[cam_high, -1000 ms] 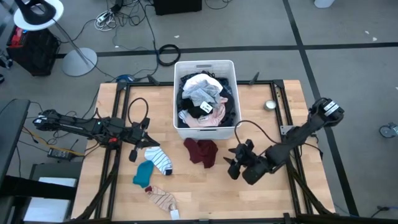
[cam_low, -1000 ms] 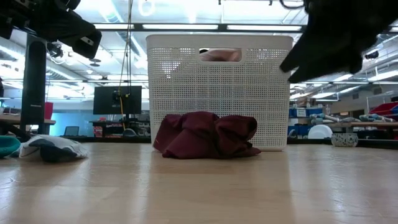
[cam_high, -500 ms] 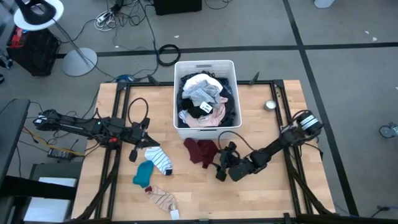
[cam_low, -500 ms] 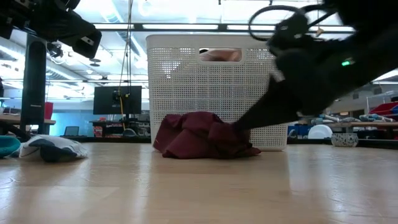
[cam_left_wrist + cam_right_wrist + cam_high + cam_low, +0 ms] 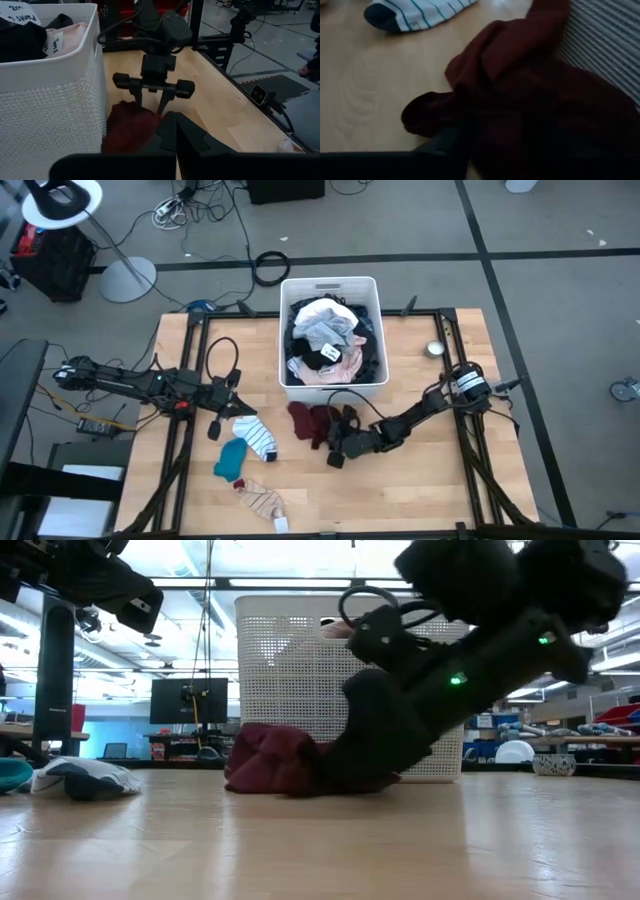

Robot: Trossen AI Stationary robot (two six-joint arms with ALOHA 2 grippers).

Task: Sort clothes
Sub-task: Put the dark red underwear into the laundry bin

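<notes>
A crumpled maroon garment [image 5: 308, 423] lies on the table just in front of the white slotted basket [image 5: 372, 330], which holds more clothes in white, grey, black and pink. My right gripper [image 5: 150, 111] is open and low at the garment's right side, its fingertips in the cloth. A white striped sock [image 5: 257, 435], a teal sock [image 5: 232, 458] and a striped sock [image 5: 262, 500] lie on the table's left half. My left gripper [image 5: 232, 395] hovers shut at the left, above the socks. My right gripper has its two spread fingertips [image 5: 136, 102] sunk into the maroon garment's right-hand edge [image 5: 145, 119]. It comes slanting down from the table's right side. Nothing is pinched between them. The garment lies bunched on the table, against the basket's front wall.
A small round metal object [image 5: 434, 348] sits near the table's far right edge. Black frame rails run along both sides of the table [image 5: 420, 480]. Bare wood lies in front of the garment and to the right of the arm.
My right gripper has come down and gone toward the table's left edge, rolling as it went, until its fingers reached the maroon garment. The garment has been shoved a little toward the left and bunched up.
</notes>
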